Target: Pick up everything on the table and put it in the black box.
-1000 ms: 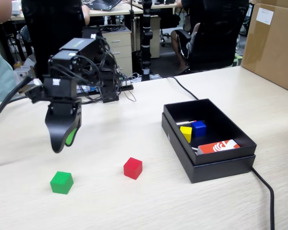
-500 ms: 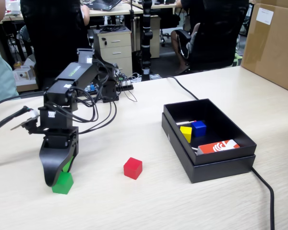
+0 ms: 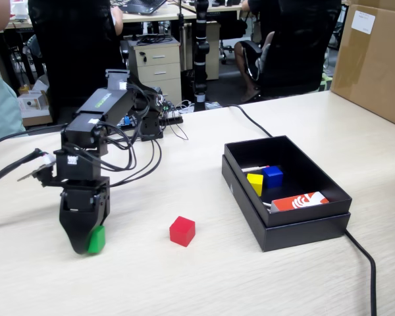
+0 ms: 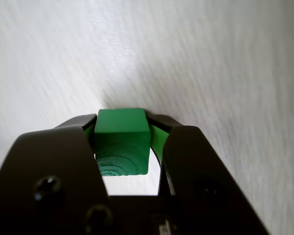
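Lower left of the fixed view: gripper (image 3: 87, 245) down at the table (image 3: 184, 283), jaws clamped on the green cube (image 3: 96, 239). Wrist view confirms it, cube (image 4: 121, 141) wedged snug between both jaws (image 4: 121, 128), dead centre of frame. Just right of that, lower middle: red cube (image 3: 182, 231) loose on the wood, well apart from the gripper. Further right, mid frame: black box (image 3: 303, 227), with yellow cube (image 3: 255, 184) and blue cube (image 3: 272, 176) touching inside, plus an orange-and-white card (image 3: 299, 201) along the near wall. Cable (image 3: 362, 257) trailing off the box's lower right corner. Upper right: brown carton (image 3: 375, 59).
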`<action>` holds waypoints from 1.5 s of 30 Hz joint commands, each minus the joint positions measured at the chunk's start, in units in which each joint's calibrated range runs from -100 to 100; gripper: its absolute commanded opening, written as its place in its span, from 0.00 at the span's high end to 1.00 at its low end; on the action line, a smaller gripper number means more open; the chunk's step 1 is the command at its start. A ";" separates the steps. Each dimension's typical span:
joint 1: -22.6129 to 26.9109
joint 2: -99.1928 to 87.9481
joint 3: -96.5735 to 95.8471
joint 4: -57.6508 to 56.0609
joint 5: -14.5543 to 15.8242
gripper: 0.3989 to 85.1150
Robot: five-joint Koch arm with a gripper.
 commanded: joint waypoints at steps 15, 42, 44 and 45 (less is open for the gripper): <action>21.34 -58.66 -21.91 -5.00 5.62 0.86; 31.75 -17.70 -2.69 -5.09 10.55 0.59; 31.55 -18.73 -2.78 -5.17 10.55 0.57; 31.45 -19.65 -2.69 -5.17 10.55 0.57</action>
